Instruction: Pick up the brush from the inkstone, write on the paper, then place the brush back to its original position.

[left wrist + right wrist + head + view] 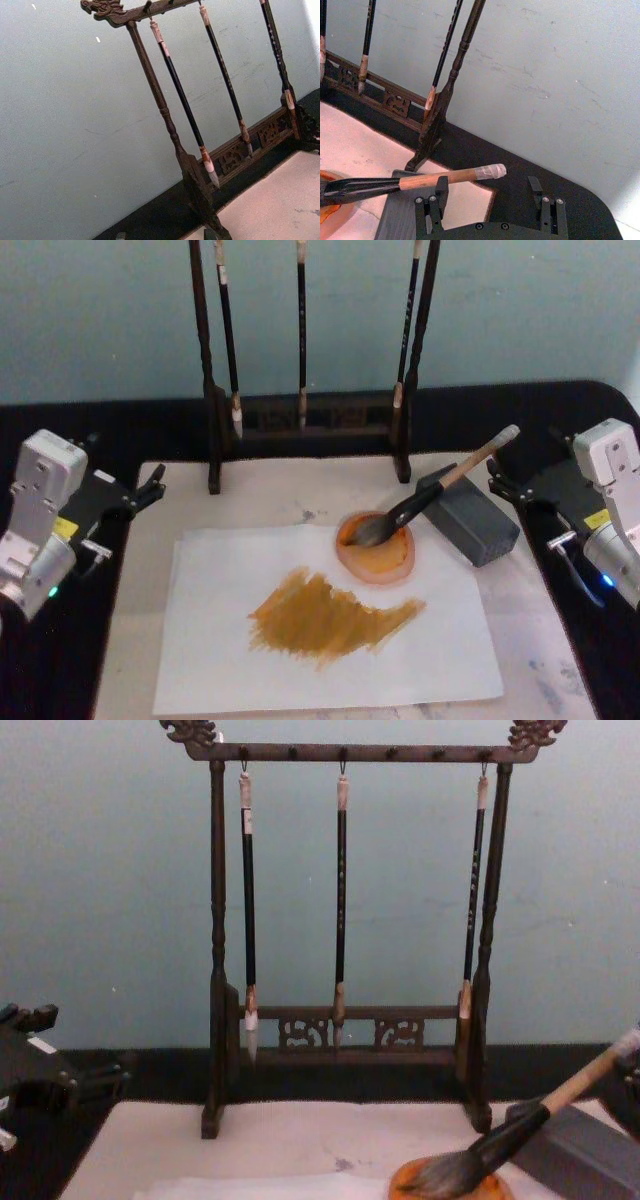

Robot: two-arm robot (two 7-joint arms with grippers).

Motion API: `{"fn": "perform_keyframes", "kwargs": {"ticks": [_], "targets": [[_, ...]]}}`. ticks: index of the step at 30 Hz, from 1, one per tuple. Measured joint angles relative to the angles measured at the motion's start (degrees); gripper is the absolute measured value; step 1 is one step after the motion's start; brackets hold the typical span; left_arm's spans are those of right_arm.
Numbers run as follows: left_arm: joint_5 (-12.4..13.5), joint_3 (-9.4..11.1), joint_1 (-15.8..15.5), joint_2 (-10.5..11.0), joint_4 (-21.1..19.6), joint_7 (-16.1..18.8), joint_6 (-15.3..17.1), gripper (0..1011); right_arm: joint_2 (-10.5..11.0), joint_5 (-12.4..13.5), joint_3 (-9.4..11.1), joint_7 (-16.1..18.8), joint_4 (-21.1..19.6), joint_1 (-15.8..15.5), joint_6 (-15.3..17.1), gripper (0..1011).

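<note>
You find the thick pale-handled calligraphy brush (pixel 440 485) bristles-down in the round orange-brown inkstone (pixel 400 565), handle propped graspable on the grey block (pixel 480 525); right end effector (pixel 487 192) spread empty beside it, left end effector (pixel 152 485) parked open opposite.

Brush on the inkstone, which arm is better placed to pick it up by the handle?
Right. The brush's handle slants toward the robot's right, its pale end over the grey block, just ahead of the open right pincer. The left pincer sits across the mat, far from it.
</note>
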Motion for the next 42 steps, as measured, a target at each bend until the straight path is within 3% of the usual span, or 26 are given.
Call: {"fn": "perform_keyframes", "kwargs": {"ticks": [42], "targets": [[0.00, 0.00, 0.00, 0.00, 0.00, 0.00, 0.00, 1010, 0.00, 0.00, 0.00, 0.00, 0.00, 0.00, 0.00, 1000]]}}
